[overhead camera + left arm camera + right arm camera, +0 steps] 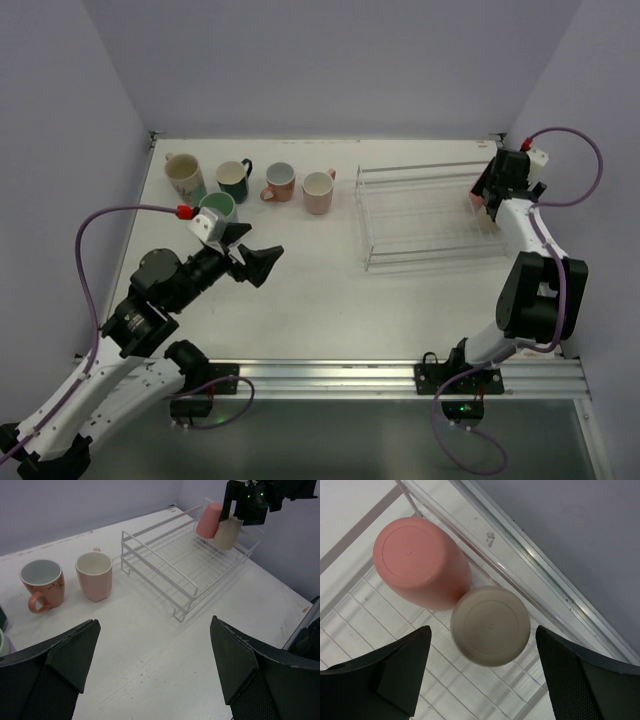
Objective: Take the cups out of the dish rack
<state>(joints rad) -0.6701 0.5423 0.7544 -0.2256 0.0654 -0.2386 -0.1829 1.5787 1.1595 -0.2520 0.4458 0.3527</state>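
At upper right, tight in the rack's (420, 262) far corner by the wall (595, 90): coral tumbler (420, 562) and cream tumbler (490, 625), bottoms up, under right gripper (481, 642), spread open. Lower left, left gripper (255, 252) wide over open white table (320, 310); five cups (279, 181) along upper left.

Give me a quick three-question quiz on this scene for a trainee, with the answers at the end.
1. How many cups are in the rack?
2. True or false: the left gripper holds a cup.
3. Which gripper hovers over the coral tumbler and the beige tumbler?
Key: 1. Two, both bottom up. 2. False; it is open and empty. 3. The right gripper, jaws open, touching neither.
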